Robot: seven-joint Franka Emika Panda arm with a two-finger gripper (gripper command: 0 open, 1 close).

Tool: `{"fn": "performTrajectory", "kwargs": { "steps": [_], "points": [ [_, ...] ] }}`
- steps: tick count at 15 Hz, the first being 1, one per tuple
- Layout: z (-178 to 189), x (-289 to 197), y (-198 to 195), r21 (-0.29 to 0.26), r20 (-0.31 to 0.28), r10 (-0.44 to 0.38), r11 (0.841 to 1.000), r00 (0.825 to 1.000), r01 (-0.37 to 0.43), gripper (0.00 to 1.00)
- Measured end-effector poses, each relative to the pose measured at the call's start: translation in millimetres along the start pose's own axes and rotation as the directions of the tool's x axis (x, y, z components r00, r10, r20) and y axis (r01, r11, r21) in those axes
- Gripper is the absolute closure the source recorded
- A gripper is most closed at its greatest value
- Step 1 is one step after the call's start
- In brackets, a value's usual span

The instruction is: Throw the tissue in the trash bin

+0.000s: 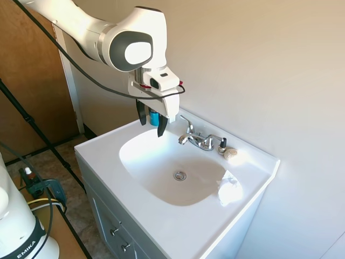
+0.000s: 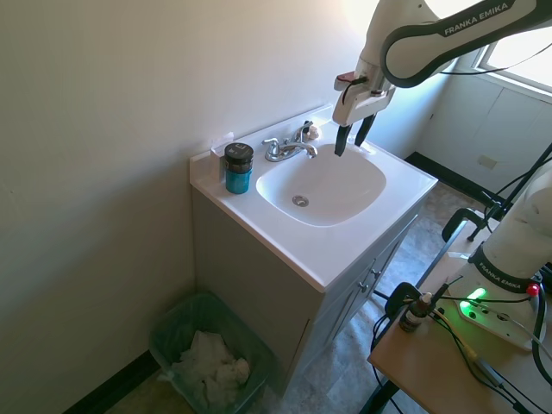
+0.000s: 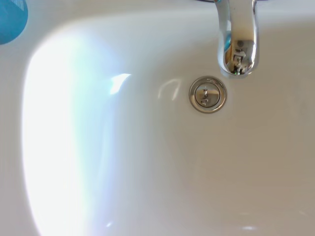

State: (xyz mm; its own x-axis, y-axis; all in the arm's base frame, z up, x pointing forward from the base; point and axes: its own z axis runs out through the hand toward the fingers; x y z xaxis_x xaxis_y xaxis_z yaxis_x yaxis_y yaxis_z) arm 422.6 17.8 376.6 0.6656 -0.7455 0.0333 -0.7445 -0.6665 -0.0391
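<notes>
The white arm link [image 2: 448, 34] above the gripper [image 2: 354, 136] carries the words "FRANKA EMIKA". On the robot base [image 2: 509, 272], well away from the gripper, the same name stands, and "EMIKA" is on the base [image 1: 24, 237] in the first exterior view.

White sink [image 1: 161, 226] w/ chrome faucet [image 1: 197, 139]; teal jar [image 2: 238, 169], black lid, sitting at its 9 o'clock; green bin [image 2: 177, 323] showing white paper inside.

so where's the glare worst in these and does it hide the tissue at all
First exterior view: sunlight falls on the counter's right corner, so the white tissue nearly merges with the sink top. Second exterior view: the window washes out the top right, and the open gripper's fingers stand dark against the white sink. Wrist view: a broad bright sheen crosses the basin, though the drain stays sharp.
</notes>
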Motion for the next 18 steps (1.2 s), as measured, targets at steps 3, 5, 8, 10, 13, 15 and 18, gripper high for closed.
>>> {"fn": "performTrajectory", "kwargs": {
  "steps": [3, 5, 8, 10, 13, 15, 18],
  "points": [
    [-1, 1, 0, 0.001, -0.001, 0.007, 1.000, 1.000, -0.007, 0.00],
    [-5, 2, -3, 0.008, -0.011, 0.052, 0.999, 0.999, -0.052, 0.00],
    [-12, 14, -3, 0.019, -0.021, 0.122, 0.992, 0.992, -0.121, 0.00],
    [-9, 30, 2, 0.013, -0.021, 0.165, 0.986, 0.986, -0.165, 0.00],
    [0, 62, 12, -0.009, -0.039, 0.250, 0.968, 0.968, -0.250, 0.00],
    [10, 86, 22, -0.035, -0.054, 0.319, 0.946, 0.946, -0.321, 0.00],
    [29, 119, 33, -0.074, -0.072, 0.420, 0.902, 0.905, -0.424, 0.00]
  ]
}}
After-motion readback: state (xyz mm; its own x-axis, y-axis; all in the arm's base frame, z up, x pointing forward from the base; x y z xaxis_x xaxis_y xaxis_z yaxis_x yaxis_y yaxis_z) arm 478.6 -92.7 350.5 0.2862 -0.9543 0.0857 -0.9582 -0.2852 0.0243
